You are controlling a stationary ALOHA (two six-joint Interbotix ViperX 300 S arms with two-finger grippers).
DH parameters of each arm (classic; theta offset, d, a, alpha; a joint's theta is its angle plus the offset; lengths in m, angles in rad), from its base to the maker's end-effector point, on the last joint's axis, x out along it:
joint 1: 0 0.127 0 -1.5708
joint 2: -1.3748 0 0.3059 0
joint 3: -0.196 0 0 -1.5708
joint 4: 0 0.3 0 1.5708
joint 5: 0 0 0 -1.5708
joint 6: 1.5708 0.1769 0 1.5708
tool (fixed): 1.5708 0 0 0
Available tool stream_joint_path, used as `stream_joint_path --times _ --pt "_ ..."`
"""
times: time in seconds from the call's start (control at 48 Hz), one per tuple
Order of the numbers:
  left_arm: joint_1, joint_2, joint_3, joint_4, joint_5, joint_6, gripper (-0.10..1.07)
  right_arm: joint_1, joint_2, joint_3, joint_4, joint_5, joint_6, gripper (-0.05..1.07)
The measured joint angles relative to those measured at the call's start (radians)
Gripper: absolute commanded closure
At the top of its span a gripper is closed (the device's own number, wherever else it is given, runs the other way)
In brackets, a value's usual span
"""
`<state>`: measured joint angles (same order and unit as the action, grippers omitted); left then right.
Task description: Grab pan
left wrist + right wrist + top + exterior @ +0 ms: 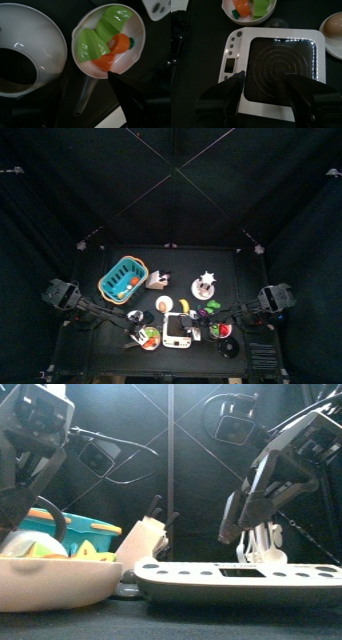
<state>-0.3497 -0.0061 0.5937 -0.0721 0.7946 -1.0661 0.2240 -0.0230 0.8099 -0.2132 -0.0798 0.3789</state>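
The pan (107, 40) is small and white, holds green and orange vegetable pieces, and has a thin dark grey handle (85, 95). In the left wrist view one black jaw of my left gripper (138, 321) rises right beside that handle; the other jaw is lost in the dark, and nothing is held. The pan also shows in the right wrist view (250, 10), beyond a white cooktop (281, 60). My right gripper (264, 75) is open and empty, hovering over the cooktop's black glass.
A large white bowl (30, 50) lies against the pan. An egg in a white dish (333, 22) sits by the cooktop's far corner. A blue basket (120, 278) and a white star-shaped piece (205, 280) stand further back. White utensils (261, 544) hang behind the cooktop (241, 579).
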Motion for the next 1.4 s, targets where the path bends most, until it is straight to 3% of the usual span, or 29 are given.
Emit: stream_joint_path --times 0.5,1.0,1.396 --pt "0.002 0.091 -0.049 -0.063 0.021 -0.035 0.01 0.002 0.005 0.002 0.002 0.017 0.000 0.13" --pt "0.000 0.104 -0.075 -0.127 0.029 -0.031 0.01 0.000 0.017 0.003 0.002 0.017 0.000 0.13" --pt "-0.011 0.121 -0.015 -0.176 0.020 -0.011 0.01 -0.002 0.023 0.003 0.002 0.017 0.000 0.13"
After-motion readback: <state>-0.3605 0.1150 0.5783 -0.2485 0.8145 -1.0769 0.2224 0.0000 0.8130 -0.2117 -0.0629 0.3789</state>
